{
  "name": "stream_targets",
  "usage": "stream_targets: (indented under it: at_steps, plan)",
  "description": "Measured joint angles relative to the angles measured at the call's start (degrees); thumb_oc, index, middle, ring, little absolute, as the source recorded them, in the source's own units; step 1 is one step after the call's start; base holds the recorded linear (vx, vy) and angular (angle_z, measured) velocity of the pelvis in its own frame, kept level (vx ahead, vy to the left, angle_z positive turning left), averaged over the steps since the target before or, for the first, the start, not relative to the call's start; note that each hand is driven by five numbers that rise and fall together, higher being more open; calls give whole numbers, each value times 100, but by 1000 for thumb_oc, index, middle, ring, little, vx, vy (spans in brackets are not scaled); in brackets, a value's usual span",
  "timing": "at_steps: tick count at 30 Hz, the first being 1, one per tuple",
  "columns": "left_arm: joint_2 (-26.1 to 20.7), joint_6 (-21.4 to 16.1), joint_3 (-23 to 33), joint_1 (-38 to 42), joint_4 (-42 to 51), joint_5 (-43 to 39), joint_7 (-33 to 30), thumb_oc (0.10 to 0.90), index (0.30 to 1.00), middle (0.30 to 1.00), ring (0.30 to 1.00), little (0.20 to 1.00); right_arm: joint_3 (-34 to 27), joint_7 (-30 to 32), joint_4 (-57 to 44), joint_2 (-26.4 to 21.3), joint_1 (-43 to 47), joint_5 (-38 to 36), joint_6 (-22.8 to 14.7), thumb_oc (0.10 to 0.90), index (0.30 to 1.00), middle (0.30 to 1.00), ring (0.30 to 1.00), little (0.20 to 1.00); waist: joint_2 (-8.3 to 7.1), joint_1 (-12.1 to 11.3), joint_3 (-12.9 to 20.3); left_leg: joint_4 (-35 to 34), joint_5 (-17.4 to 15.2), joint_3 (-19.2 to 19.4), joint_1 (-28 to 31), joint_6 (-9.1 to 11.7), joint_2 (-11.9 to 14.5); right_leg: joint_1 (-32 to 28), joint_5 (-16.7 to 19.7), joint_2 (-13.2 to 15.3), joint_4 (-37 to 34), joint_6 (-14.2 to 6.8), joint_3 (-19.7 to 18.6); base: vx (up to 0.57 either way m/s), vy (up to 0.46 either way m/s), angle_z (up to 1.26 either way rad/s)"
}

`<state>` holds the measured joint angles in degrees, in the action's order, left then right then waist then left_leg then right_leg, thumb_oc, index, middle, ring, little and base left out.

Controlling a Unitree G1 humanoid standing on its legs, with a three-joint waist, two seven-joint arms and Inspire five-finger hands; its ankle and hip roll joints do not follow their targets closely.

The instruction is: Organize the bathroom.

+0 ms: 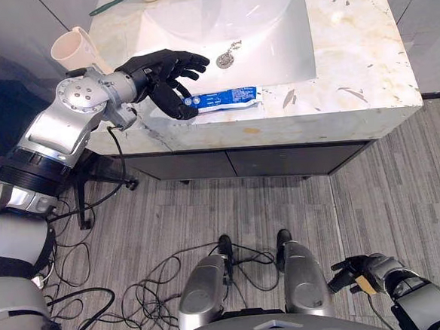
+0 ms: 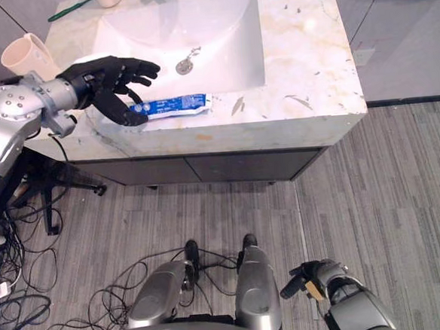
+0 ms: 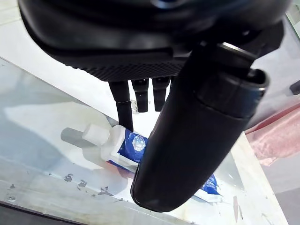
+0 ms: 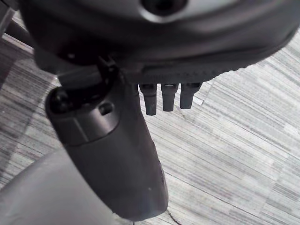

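left hand [image 1: 161, 72] is in the upper left of the head views, fingers spread and relaxed over the cap end of the toothpaste tube [image 1: 223, 98], not clamped on it. tube lies flat on the table's [image 1: 348, 58] front strip, just below the sink [image 1: 256, 26] rim. risk: fingers nudge it into the basin or off the front edge, or pinch only the slick cap & it slips. right hand [image 2: 309, 278] hangs low at lower right, fingers loosely curled, holding nothing.
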<state>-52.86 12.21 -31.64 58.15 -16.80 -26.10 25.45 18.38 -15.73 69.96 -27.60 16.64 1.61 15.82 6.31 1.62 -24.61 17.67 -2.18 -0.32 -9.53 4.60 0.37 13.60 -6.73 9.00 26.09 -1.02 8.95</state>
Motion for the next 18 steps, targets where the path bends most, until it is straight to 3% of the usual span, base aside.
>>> stream_targets:
  at_steps: [18]
  plan:
    - [-48,-78,-76,108,3,441,-5,800,900,900,900,900,14,12,-109,-10,5,-25,12,800,900,900,900,900,-57,5,-42,387,-122,63,-204,34,15,245,-183,8,423,28,-122,-11,6,-2]
